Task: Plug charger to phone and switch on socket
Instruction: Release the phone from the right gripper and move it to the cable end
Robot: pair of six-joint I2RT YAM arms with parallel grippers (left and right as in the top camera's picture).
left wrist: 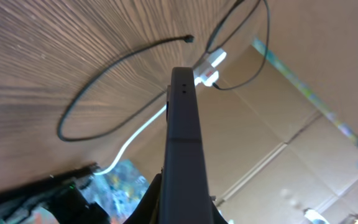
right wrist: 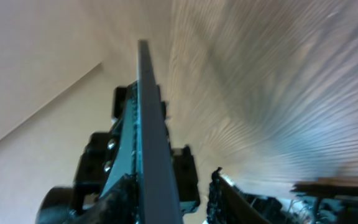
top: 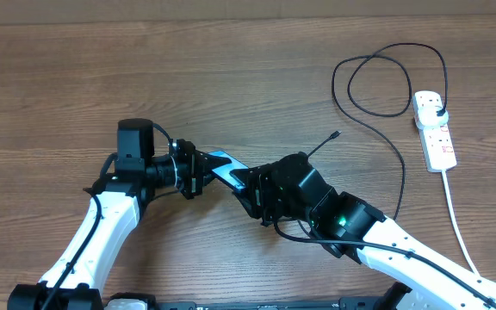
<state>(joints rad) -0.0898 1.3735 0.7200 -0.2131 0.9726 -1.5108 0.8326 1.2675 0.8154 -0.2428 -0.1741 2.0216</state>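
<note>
Item under inspection: the phone (top: 221, 163), a slim flat slab with a dark frame and a strip of light blue face showing. It is raised off the table (top: 145, 69) between the two arms. In both wrist views it appears edge-on as a thin, smooth dark bar.

The left gripper (top: 195, 172) is clamped on one end of the phone. The right gripper (top: 257, 191) sits at the other end, its fingers opening to release it.

The table surface is brown wood grain, matte, with fine parallel streaks.

The charger (top: 401, 168), a thin black cable, lies in loose loops to the right. Its small connector tip (top: 337, 134) rests free on the wood near the right arm, apart from the phone. Its far end sits in the socket (top: 437, 142), a narrow white strip with red switches and a thick white cord (top: 456, 220) trailing toward the near edge.
</note>
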